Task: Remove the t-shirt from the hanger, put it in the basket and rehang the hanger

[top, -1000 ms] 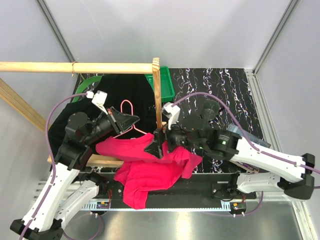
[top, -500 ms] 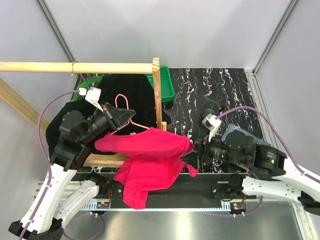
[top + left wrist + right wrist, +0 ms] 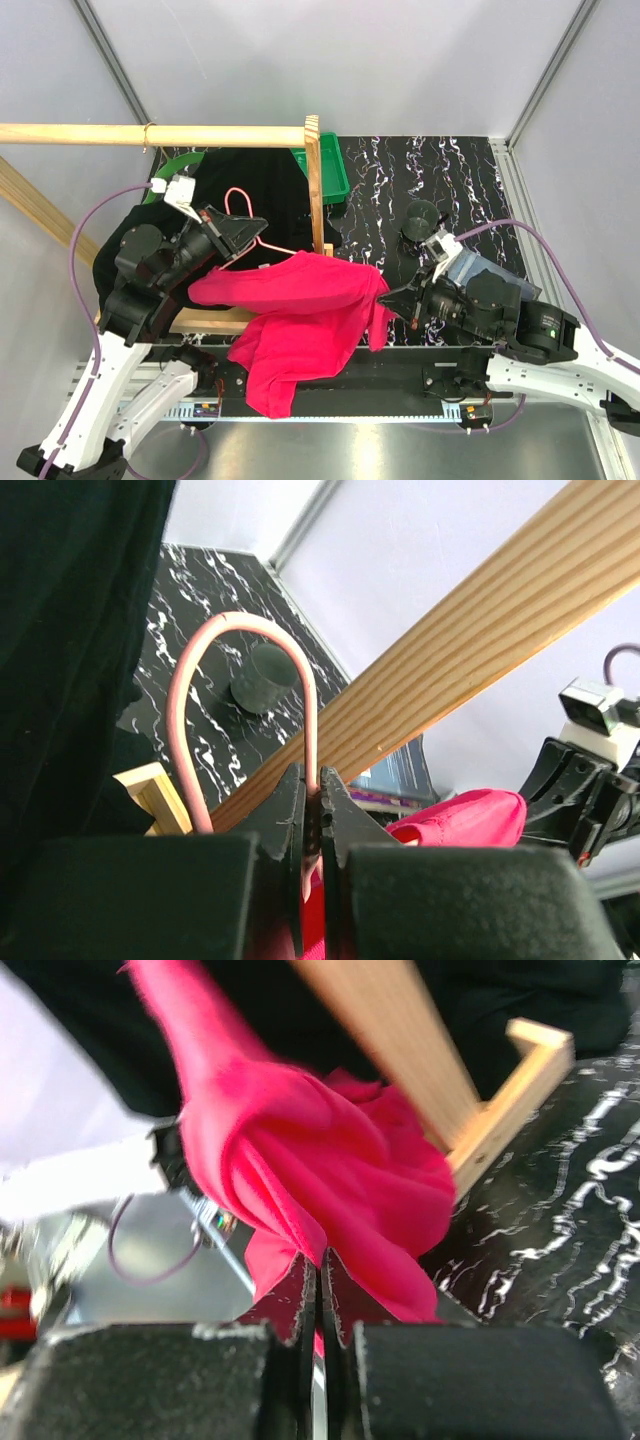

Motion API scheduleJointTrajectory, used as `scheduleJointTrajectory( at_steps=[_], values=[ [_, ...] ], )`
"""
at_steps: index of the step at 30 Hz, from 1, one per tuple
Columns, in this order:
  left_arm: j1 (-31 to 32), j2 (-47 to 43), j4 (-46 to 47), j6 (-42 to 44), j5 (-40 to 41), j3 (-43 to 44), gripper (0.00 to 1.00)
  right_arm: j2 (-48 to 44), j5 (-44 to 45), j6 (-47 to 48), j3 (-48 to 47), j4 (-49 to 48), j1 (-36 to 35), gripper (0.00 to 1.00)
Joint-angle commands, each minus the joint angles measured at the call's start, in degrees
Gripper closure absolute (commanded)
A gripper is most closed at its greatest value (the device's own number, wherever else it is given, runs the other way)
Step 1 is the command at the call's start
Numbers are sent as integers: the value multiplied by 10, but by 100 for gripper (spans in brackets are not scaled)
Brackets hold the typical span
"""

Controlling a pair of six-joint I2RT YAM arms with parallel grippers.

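Seen from above, the right gripper (image 3: 393,300) has retreated rightwards over the last second and just closed on the t-shirt (image 3: 300,305), which is still draped on the hanger (image 3: 243,198). In the left wrist view, the left gripper (image 3: 312,815) stays clamped on the hanger's pink hook. In the right wrist view, the jaws pinch red fabric, so the shirt is probably about to slide off.

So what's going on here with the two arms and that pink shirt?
The robot is taking a t-shirt off a hanger. The left gripper is clamped on the hanger's neck just below the hook, holding it up near the wooden rack. The right gripper has pinched the fabric at the shirt's far end. The shirt stretches between the two arms and does not look free of the hanger yet.
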State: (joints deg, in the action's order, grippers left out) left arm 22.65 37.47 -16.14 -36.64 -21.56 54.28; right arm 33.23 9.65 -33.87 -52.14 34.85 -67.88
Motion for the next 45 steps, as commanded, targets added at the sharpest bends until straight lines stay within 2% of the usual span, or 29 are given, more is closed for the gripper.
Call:
scheduleJointTrajectory(
  at_steps=[1,2,5,9,11,19,25,28,33,37,41,45],
  values=[
    [-2,-33,40,-24,74,6,100,-40,138,-70,27,-22,0,100],
    [-2,-36,40,-24,85,0,100,-63,189,-87,39,-17,0,100],
    [-2,-51,33,-28,131,-3,100,-118,264,-162,68,-4,0,100],
    [-2,-84,13,-33,236,-8,100,-186,310,-183,95,5,-1,100],
    [-2,-95,13,-27,262,-10,100,-216,334,-193,96,21,0,100],
    [-2,-115,11,-9,306,-20,100,-297,404,-215,78,117,-1,100],
    [-2,-127,15,-5,317,-32,100,-317,408,-212,67,147,0,100],
    [-2,-129,16,-12,298,-32,100,-268,376,-199,67,136,0,100],
    [-2,-117,51,-27,219,-35,100,-162,272,-141,86,15,-1,100],
    [-2,-87,62,-33,149,-24,100,-27,195,-99,80,-79,0,100],
    [-2,-68,70,-37,118,-20,100,72,108,-84,67,-189,-1,100],
    [-2,-60,74,-42,108,-20,100,145,12,-85,60,-255,0,100]
  ],
)
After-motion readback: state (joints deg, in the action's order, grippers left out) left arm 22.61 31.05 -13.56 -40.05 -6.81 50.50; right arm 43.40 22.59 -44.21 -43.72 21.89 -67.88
